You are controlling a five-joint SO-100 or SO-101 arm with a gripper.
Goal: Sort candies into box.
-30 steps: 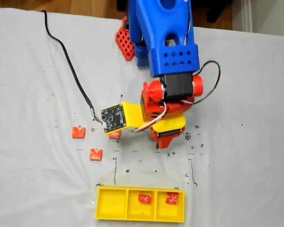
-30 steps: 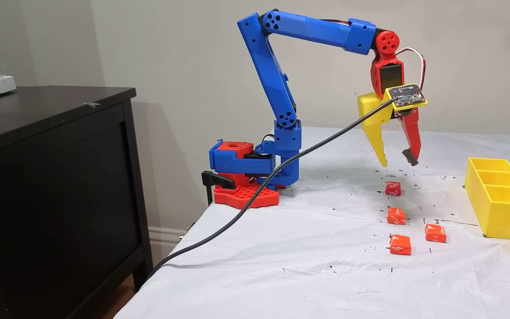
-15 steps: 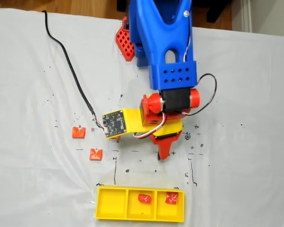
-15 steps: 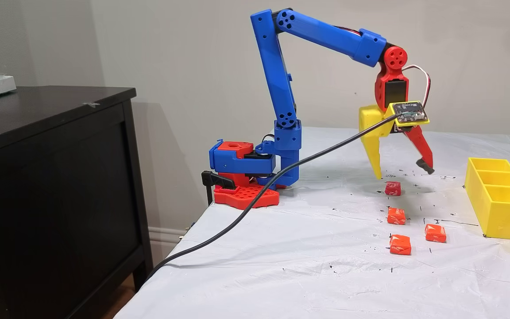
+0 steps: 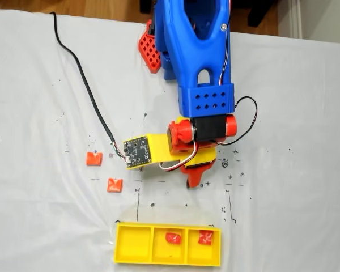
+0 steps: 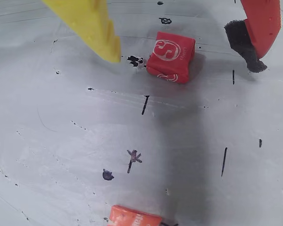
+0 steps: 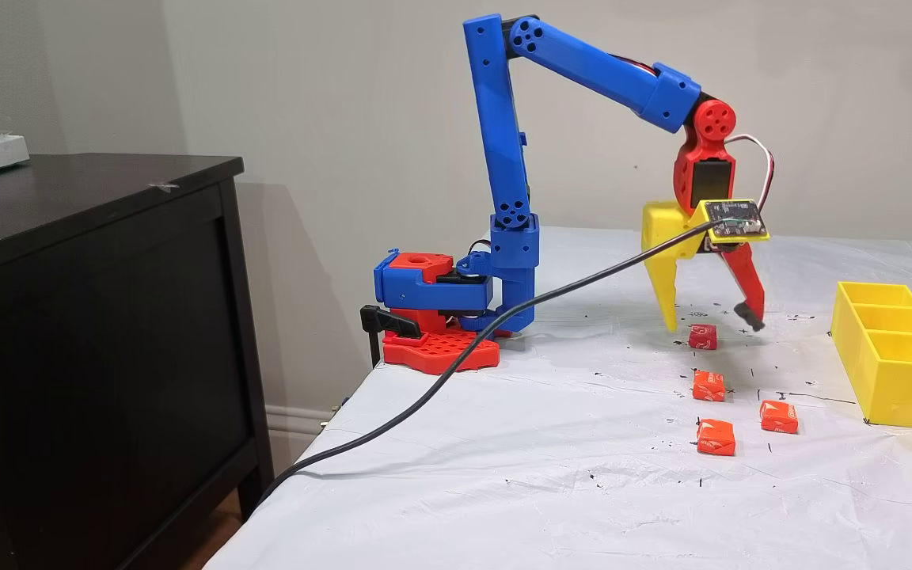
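Item: gripper (image 7: 711,323). In the side fixed view you see it low over the white sheet (image 7: 551,467), jaws spread wide and gripping nothing; the yellow finger (image 6: 89,26) stands left of the deep red candy (image 6: 171,56) in the wrist view and the red finger's dark pad (image 6: 243,44) right of it, both clear of the wrapper.

Item: candies on the sheet. In the side view, an orange-red candy (image 7: 708,385) lies just nearer than the deep red one, with two more (image 7: 716,437) (image 7: 778,416) nearer again.

Item: box (image 5: 133,245). In the top fixed view it sits at the near edge; a red candy (image 5: 172,238) lies in the middle compartment, another (image 5: 204,237) in the right one, and the left one is bare.

Risks, as you judge them:
- The candy sits closer to the yellow finger, so closing may push it sideways before both sides bite.
- Descend too far and the tips may catch and bunch the sheet.
- A shallow grip on the slick wrapper could let it slip on the way to the box.
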